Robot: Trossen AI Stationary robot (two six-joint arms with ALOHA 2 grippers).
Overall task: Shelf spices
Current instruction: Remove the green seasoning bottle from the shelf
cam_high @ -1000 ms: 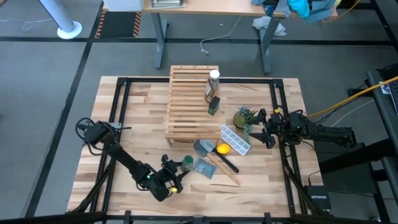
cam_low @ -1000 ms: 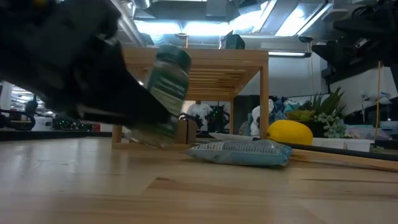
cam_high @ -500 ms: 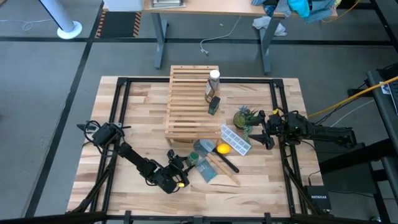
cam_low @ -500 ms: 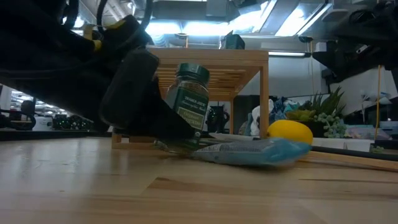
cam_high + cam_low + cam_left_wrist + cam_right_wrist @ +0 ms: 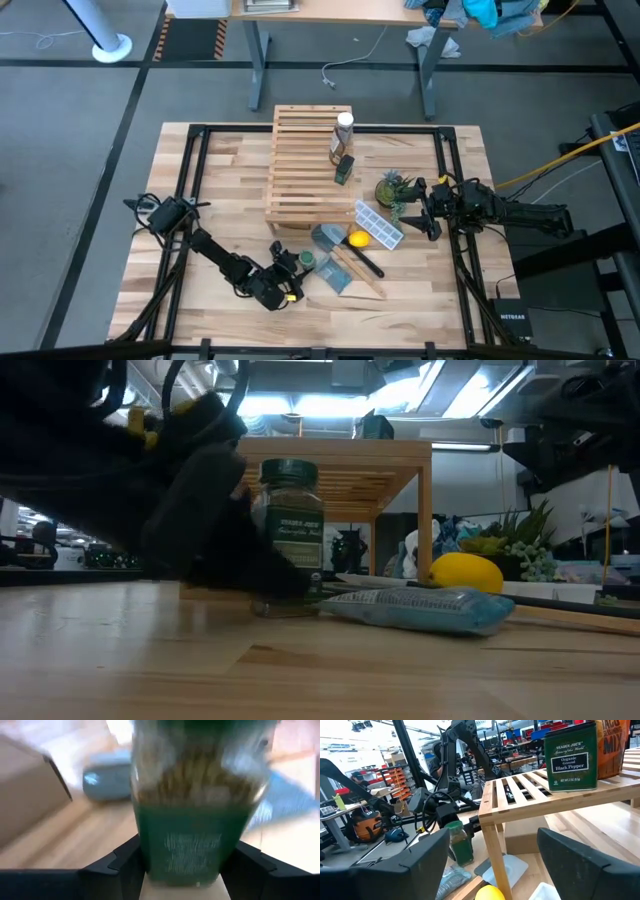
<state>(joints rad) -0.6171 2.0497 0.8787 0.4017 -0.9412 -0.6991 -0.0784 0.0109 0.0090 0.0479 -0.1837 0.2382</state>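
The green-lidded spice jar (image 5: pixel 290 535) stands upright near the table's near edge, in front of the slatted wooden shelf (image 5: pixel 308 165). My left gripper (image 5: pixel 287 272) is opening around it. On the shelf's right side stand the white-capped bottle (image 5: pixel 344 124), an orange-brown packet (image 5: pixel 616 745) and the small black pepper box (image 5: pixel 570 756). My right gripper (image 5: pixel 424 212) waits open, right of the shelf, touching nothing. My left gripper is letting go of the jar's labelled body (image 5: pixel 192 845), still between its two fingers (image 5: pixel 122 865), low on the jar. It comes about level from the table's left and near side. The jar is upright, lid up, and its base seems to rest on the tabletop (image 5: pixel 285 612).
A grey-blue packet (image 5: pixel 420 608) lies right beside the jar. Past it are a yellow round object (image 5: pixel 357 240), a clear tray (image 5: pixel 378 225), a dark-handled tool (image 5: pixel 365 262) and a small plant (image 5: pixel 392 188). Black frame rails (image 5: pixel 195 170) border the table.
My left gripper carried the jar a little toward the table's right and the shelf, then down. The jar, first lifted and tilted, now stands upright with its base at the tabletop. The grey-blue packet beside it was nudged to the right.
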